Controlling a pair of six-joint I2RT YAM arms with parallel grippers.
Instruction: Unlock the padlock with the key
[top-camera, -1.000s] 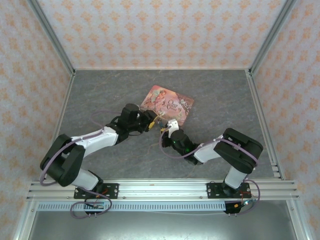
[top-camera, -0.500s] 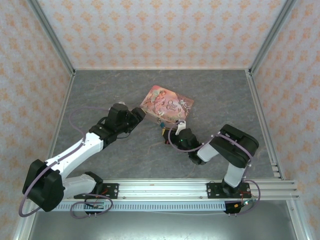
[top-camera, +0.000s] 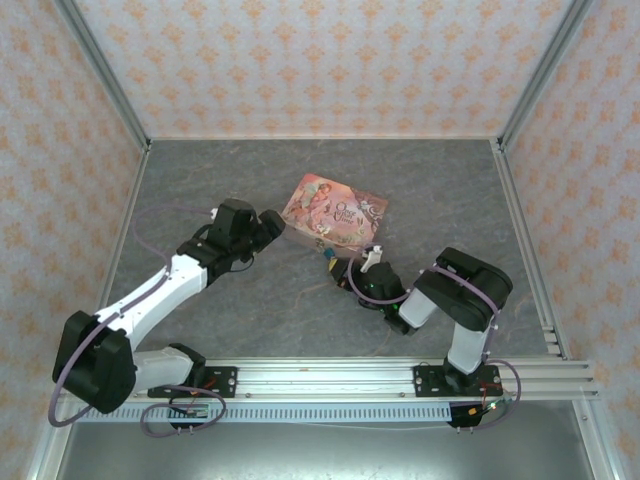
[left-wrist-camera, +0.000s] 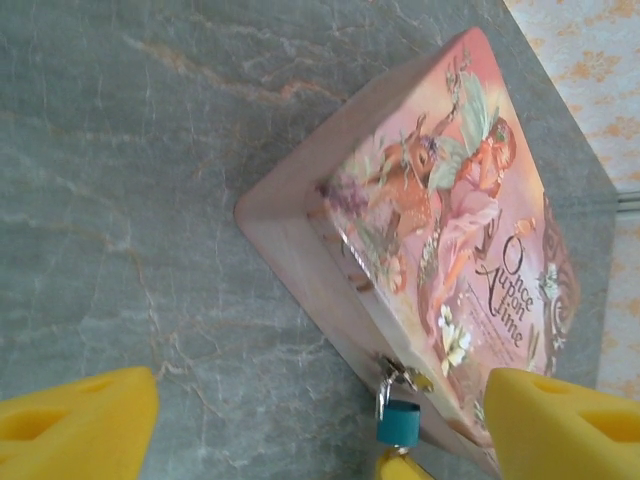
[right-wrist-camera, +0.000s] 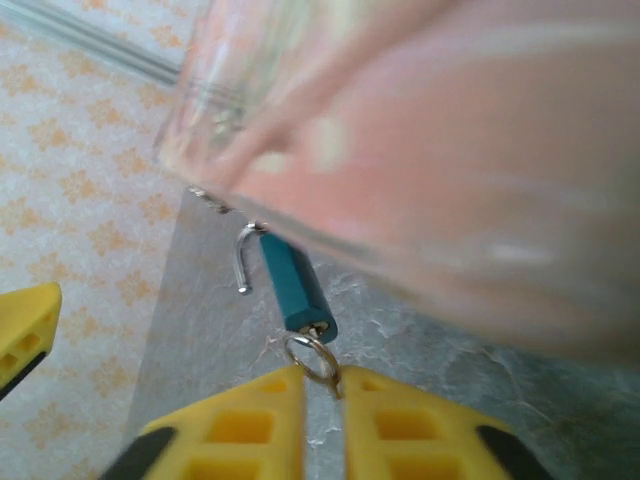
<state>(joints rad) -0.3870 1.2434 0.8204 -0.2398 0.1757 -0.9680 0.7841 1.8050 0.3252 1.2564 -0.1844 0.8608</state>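
The padlock (right-wrist-camera: 295, 285) hangs at the near side wall of the pink picture tin (left-wrist-camera: 450, 230), low down by the grey marbled worktop (top-camera: 250, 170). Its teal body slants downward from the tin's small metal hasp. In the right wrist view the shackle is a hook. Its top is caught at the hasp, and its free leg stands clear of the body rather than seated in it. At the body's lower end sits the key (right-wrist-camera: 312, 352). Only its wire ring and a bit of brass at the keyhole can be seen.

Just below that ring is the right claw (right-wrist-camera: 322, 388), its yellow fingers drawn near together with a thin slit between them. The ring's lower edge reaches the top of that slit, and I cannot tell whether the fingers pinch it. The blurred tin wall looms over the lock in this view.

The left claw (left-wrist-camera: 322, 380) stands wide apart and holds nothing, with one yellow finger in each bottom corner of its own camera. Between them that view shows the printed lid, the tin's near corner and the lock from the shackle side. The hook looks short there, and a yellow tip pokes up right under the body.

From above, the lock is a dark speck between the tin's near edge and the right claw, and neither shackle nor ring can be made out. The left arm reaches in toward the tin's left corner. Patterned orange walls (top-camera: 300, 60) close the worktop in.
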